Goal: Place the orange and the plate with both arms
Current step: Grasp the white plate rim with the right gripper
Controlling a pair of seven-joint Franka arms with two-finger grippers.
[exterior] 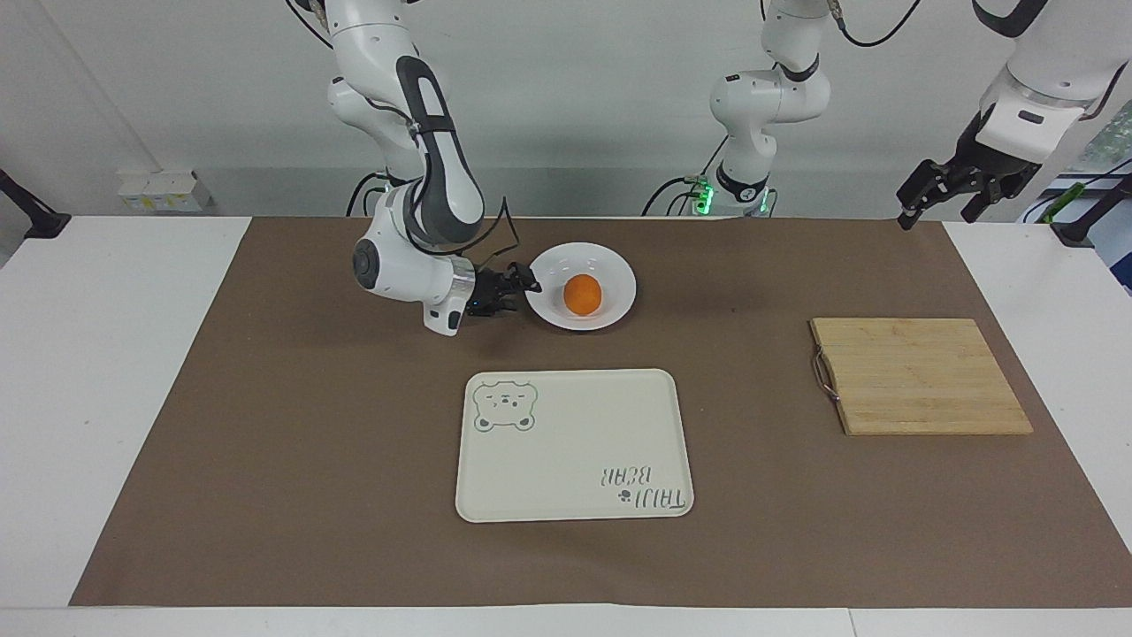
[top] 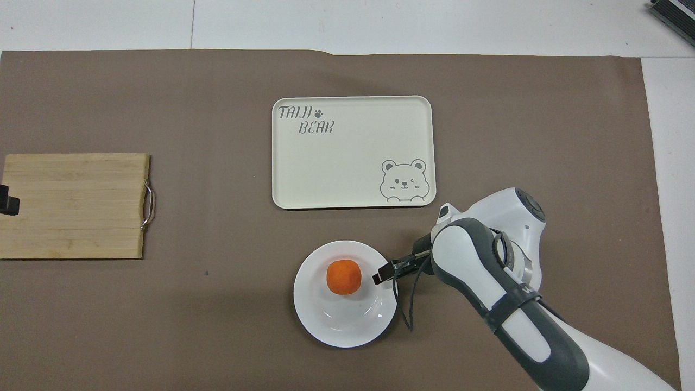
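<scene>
Right gripper at the plate's rim; left gripper raised high above the cutting board.

On the tabletop [exterior: 265, 495] near the robots' edge, midway along it, the plate [exterior: 619, 283] holds the orange [exterior: 583, 295]. The right gripper [exterior: 529, 285] sits on the plate's rim toward the right arm's end, fingers closing on it. The left gripper [exterior: 937, 196] hangs open high over the cutting board.
</scene>
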